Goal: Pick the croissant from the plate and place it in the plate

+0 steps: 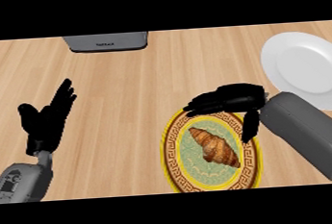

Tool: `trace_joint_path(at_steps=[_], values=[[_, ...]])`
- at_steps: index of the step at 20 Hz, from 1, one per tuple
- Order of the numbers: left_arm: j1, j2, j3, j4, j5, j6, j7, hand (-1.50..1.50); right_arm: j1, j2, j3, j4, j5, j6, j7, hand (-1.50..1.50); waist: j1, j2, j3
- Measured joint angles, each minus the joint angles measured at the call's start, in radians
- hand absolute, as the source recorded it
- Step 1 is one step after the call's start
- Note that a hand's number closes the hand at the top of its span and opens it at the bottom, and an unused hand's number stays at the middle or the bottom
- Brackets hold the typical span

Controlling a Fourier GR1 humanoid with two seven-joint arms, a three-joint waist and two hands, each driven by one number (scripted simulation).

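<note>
Right hand hangs over the top edge of the patterned plate, low and right of the middle of the frame. Its fingers are bent and point left, and its thumb points down by the plate's right side. It holds nothing. On that yellow and green plate lies the brown croissant, just below the hand and not touching it. At the right edge sits a white plate, bare on top. At the left of the frame, the left hand rests with straight fingers pointing up. Near the top edge of the wooden table stands a grey box.
</note>
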Motion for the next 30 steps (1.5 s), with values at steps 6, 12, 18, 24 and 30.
trace_joint_path(at_steps=[6,12,18,24,30], values=[[0.014,-0.005,0.028,0.009,-0.008,-0.026,-0.009,0.0,-0.006,0.017,0.034,0.002,0.088,-0.009,0.001,-1.5,-0.008,-0.003,0.0],[0.019,-0.029,0.035,-0.018,-0.032,-0.023,0.014,0.0,0.004,0.084,0.04,0.013,0.157,-0.009,0.034,-1.5,-0.009,-0.004,0.0],[0.03,-0.043,0.063,-0.029,-0.054,-0.04,0.021,0.0,0.013,0.132,0.003,0.035,0.236,-0.013,0.043,-1.5,-0.011,-0.004,0.0],[0.035,-0.048,0.078,-0.065,-0.073,-0.052,0.057,0.0,0.011,0.177,-0.002,0.078,0.326,-0.035,0.031,-1.5,-0.01,-0.01,-0.005],[0.042,-0.067,0.086,-0.045,-0.088,-0.063,0.036,0.0,0.019,0.157,0.033,0.038,0.388,-0.061,-0.018,1.5,-0.012,-0.015,-0.007]])
